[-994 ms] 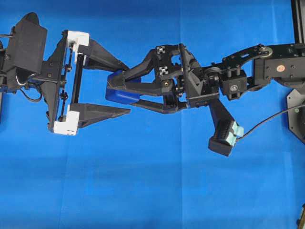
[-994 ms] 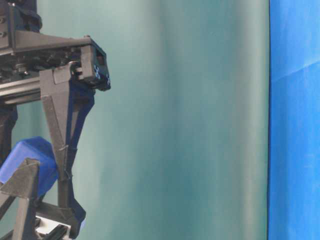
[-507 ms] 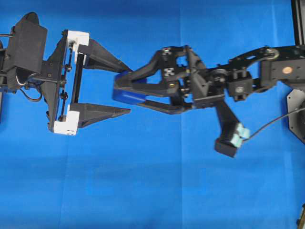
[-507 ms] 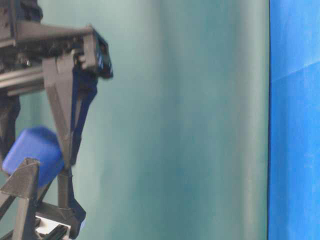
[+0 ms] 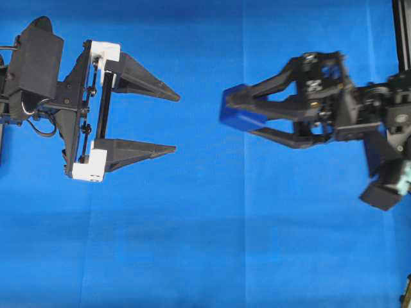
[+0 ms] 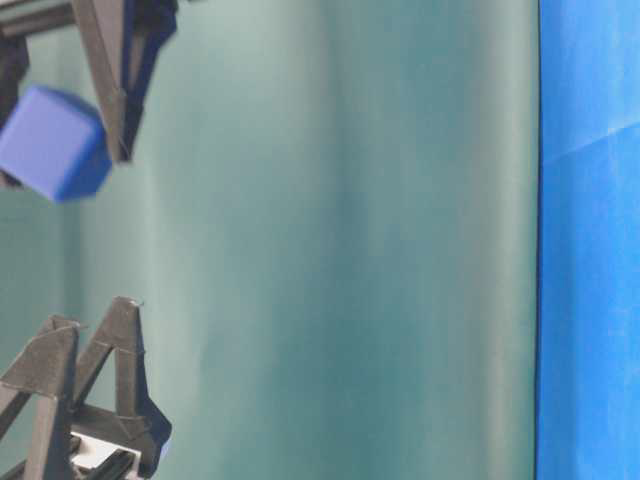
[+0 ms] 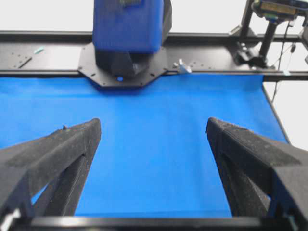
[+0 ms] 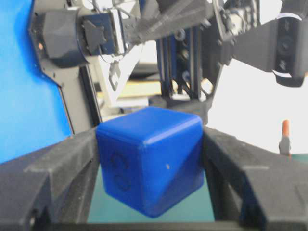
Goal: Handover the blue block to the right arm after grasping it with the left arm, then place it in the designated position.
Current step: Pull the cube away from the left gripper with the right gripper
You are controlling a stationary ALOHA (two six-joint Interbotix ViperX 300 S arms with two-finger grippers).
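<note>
Item 1, left of the overhead frame: black left arm's two-pronged hand [image 5: 168, 123] with white corner brackets, prongs spread wide and level, pointing right, nothing between them; its wrist view shows only bare cloth between the prongs.

Item 2, underneath throughout: bright blue cloth-covered surface [image 5: 192, 244], creased, no marked target visible on it.

Item 3, right of centre: small dark-blue cube with rounded edges, the blue block [image 5: 236, 114], pinched at the prong tips of item 4, well apart from item 1 and raised off the cloth in the table-level view.

Item 4, right of frame: all-black right arm's hand [image 5: 239, 119], prongs pointing left, closed on the block's two side faces.

Judgement: handover complete; block lies at this hand's tips, so placing falls to the right arm alone.
</note>
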